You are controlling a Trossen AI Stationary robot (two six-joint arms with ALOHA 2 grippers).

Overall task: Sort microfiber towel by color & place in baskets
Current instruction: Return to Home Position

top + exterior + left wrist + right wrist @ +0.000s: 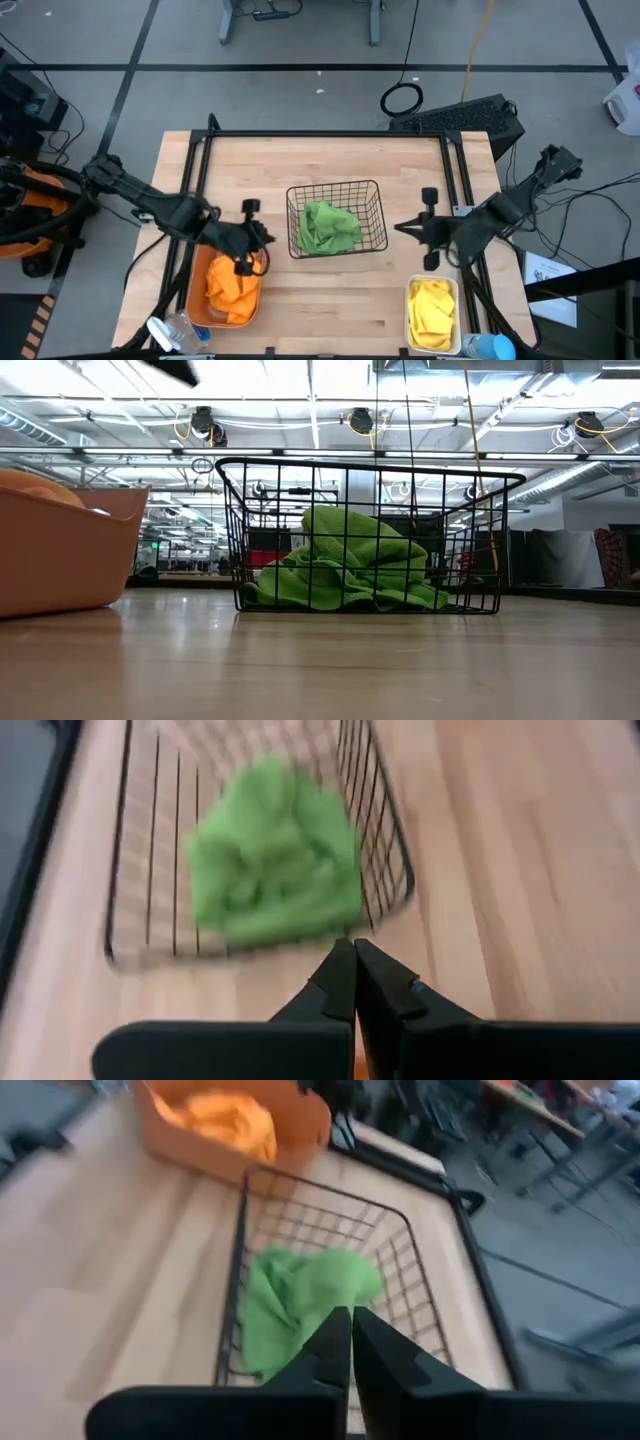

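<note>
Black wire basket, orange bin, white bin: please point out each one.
black wire basket (373,215), high view, right mesh wall.
orange bin (70,555), low view, side wall.
white bin (408,310), high view, left rim.

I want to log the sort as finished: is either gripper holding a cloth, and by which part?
Nothing is held: the left gripper and the right gripper are both shut on nothing.

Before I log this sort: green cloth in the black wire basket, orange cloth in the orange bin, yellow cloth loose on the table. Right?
No. The high view shows the yellow cloth in the white bin, not on the table. Rest holds: green cloth in the black wire basket, orange cloth in the orange bin.
</note>
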